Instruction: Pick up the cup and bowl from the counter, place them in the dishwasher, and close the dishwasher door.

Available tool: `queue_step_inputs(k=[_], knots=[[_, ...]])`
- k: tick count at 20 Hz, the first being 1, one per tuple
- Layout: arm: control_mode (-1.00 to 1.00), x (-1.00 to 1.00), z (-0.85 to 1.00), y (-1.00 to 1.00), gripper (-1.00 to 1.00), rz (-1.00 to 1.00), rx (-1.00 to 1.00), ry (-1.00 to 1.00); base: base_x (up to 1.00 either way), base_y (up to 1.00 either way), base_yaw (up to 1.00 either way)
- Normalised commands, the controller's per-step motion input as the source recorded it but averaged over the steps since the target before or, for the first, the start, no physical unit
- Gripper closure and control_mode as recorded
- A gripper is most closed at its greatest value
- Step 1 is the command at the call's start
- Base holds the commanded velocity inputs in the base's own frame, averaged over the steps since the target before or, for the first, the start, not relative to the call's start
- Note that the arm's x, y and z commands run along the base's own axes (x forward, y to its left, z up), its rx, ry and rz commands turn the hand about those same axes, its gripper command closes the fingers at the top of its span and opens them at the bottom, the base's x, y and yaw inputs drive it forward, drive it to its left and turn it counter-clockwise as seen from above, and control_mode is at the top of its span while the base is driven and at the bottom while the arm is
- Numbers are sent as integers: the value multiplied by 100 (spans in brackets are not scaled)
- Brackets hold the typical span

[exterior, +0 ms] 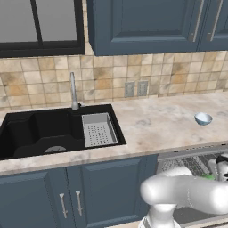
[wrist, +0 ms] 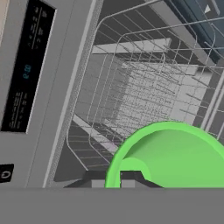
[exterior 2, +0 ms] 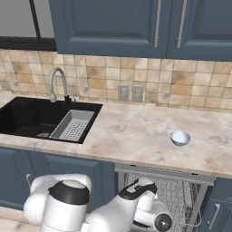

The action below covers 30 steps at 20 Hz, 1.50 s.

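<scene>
Green cup (wrist: 170, 155), rim pinched by narrow jaws, held over dishwasher (wrist: 144, 87) rack for placement; bowl (exterior: 203, 118) awaits on surface (exterior: 156, 124).

Arm (exterior 2: 108, 213): glossy white rounded shells, fat tubular links, smooth finish, no visible cables, screws or markings. Shoulder link (exterior: 187, 192) reads as a thick white cylinder with domed ends. Joints are dark: a black band caps the big round segment (exterior 2: 68, 192) in the right base view, another black collar (exterior 2: 138, 190) rings the next link up. Wrist end carries a dark circular disc (exterior 2: 162, 222) with a paler centre. Tool (wrist: 120, 177): small dark finger tips, blocky, matte.
</scene>
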Motion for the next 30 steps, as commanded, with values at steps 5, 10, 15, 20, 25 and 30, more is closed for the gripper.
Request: queue_step_inputs(k=[5,10,15,20,25,30], knots=[[-100,17,-38,-6,100,0,1,0,0,0,0],[-100,22,-37,-3,100,0,0,0,0,0,0],[-100,26,-35,-5,100,0,0,3,0,0,0],[-100,27,-38,-9,100,0,0,6,0,0,0],[-100,25,-32,-13,100,0,0,6,0,0,0],[-100,23,-29,-14,100,0,0,4,0,0,0]])
